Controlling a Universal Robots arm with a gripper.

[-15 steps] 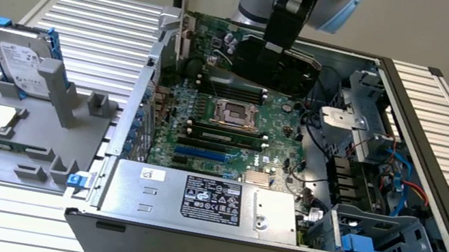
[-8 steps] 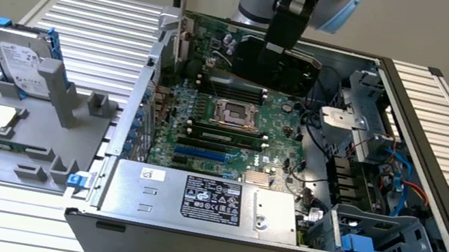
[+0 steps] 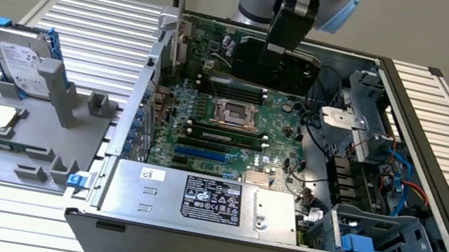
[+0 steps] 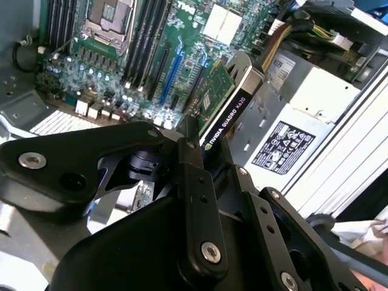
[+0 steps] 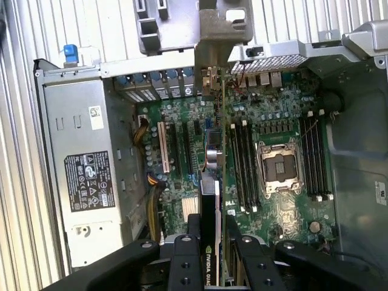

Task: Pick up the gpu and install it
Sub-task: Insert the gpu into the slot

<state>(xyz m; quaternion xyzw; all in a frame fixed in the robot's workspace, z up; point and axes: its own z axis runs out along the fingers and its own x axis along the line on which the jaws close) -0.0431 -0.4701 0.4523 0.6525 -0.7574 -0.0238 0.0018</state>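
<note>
"Exterior view, upper middle of the frame: is the gpu [image 3: 286,67] in hand?"

"Yes. The gripper [image 3: 284,36] is clamped on its upper edge. The card hangs on edge above the motherboard [image 3: 223,133], over the open case and apart from the board."

"So it's not seated?"

"I'd judge not. In the first wrist view the gpu [image 5: 211,200] shows edge-on between the fingers [image 5: 182,254], with its silver bracket [image 5: 221,42] toward the rear wall [image 5: 121,65]."

"What makes this step go well?"

"Keep the card square and its lower edge parallel to a long slot [image 5: 162,145]. The bracket should slide down just inside the rear wall. Push straight, never at a tilt, or the connector could catch."

"How much room is there?"

"Little to the sides. The memory sticks [image 5: 242,163] stand close beside the card's line. The power supply [image 3: 203,198] takes the lower middle of the exterior frame, and cables [image 3: 401,174] crowd the exterior view's right. The free path is straight down from above, and the case walls hem in everything else."
</note>
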